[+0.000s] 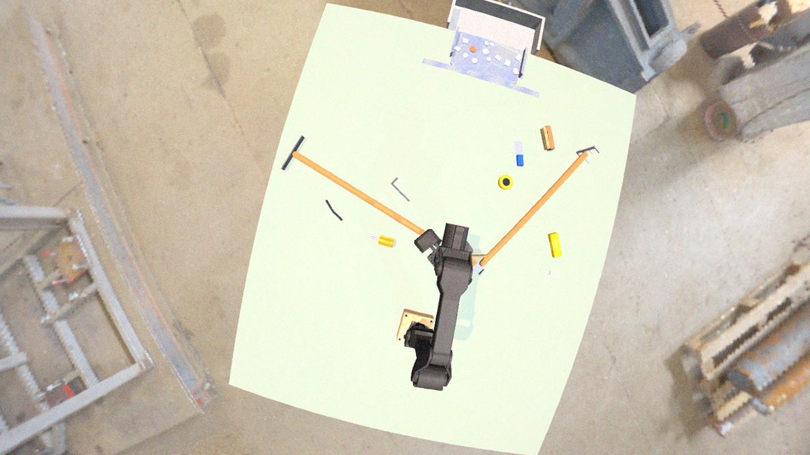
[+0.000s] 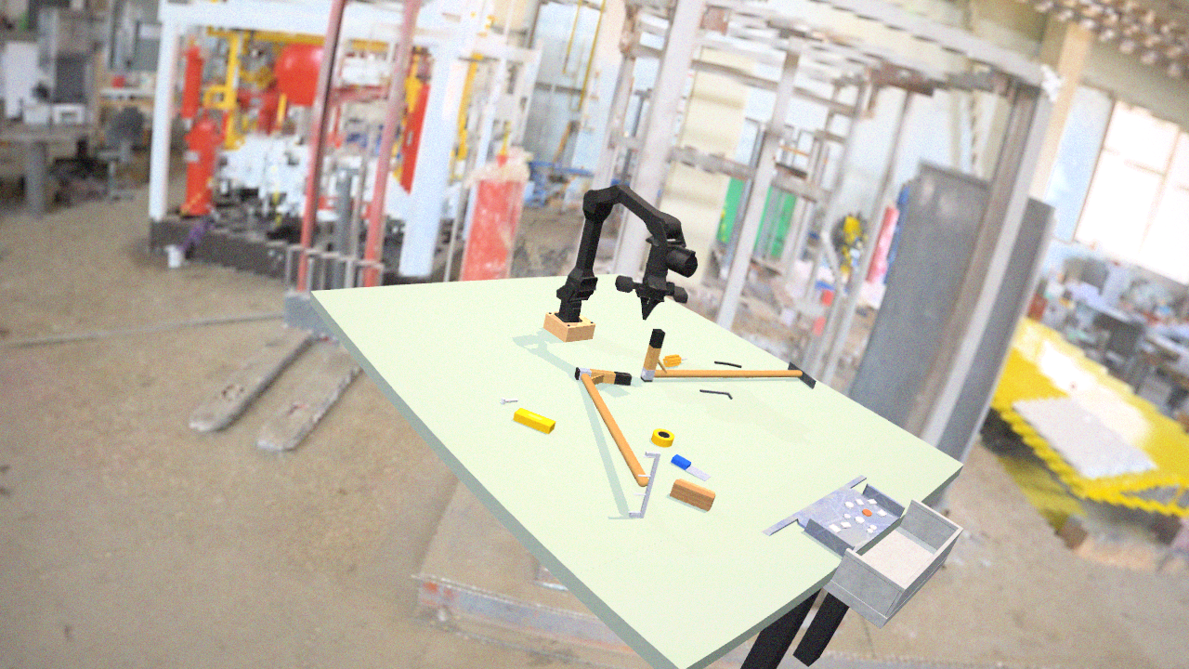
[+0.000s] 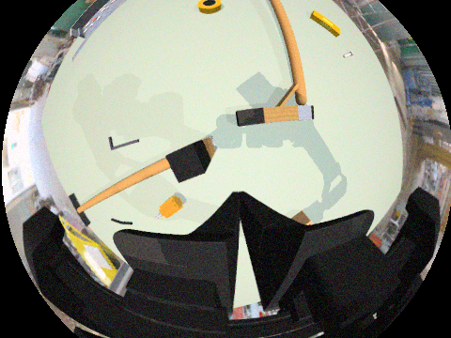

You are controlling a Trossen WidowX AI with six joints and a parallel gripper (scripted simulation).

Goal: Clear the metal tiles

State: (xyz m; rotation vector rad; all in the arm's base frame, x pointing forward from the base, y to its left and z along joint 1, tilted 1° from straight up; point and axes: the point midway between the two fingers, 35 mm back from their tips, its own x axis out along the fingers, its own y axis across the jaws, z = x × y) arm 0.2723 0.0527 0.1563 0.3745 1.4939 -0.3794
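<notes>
Top view, table (image 1: 339,327) (image 2: 465,366) (image 3: 188,61): pale green, with the arm reaching over its middle.
Steel bench plate (image 1: 480,69) (image 2: 818,509): at the table's far end, scattered with pale tiles (image 1: 485,51) (image 2: 848,504) and one orange piece (image 1: 472,49) (image 2: 866,512).
Catch box (image 1: 496,6) (image 2: 864,586): just beyond the plate; no tiles can be made out in it.
Long scraper (image 1: 357,194) (image 2: 723,373) (image 3: 127,185): lying with its black blade near the table's left edge, handle running in toward the arm.
Second long tool (image 1: 532,208) (image 2: 615,428) (image 3: 291,47): slanting on the other side, bracket-shaped head outward.

Exterior view, gripper (image 1: 437,254) (image 2: 644,314) (image 3: 239,197): closed on nothing, pointing down above the scraper's upright grip, apart from it.
Yellow tape ring (image 1: 500,184) (image 2: 662,443) (image 3: 209,10): near the blue-handled tool (image 1: 519,159) (image 2: 681,462).

Wrist view, fingertips: together.
Scraper's grip: black-topped, ahead of the fingertips, untouched.
Orange-handled screwdriver (image 1: 386,240) (image 2: 672,360) (image 3: 170,207): on the table near the scraper.
</notes>
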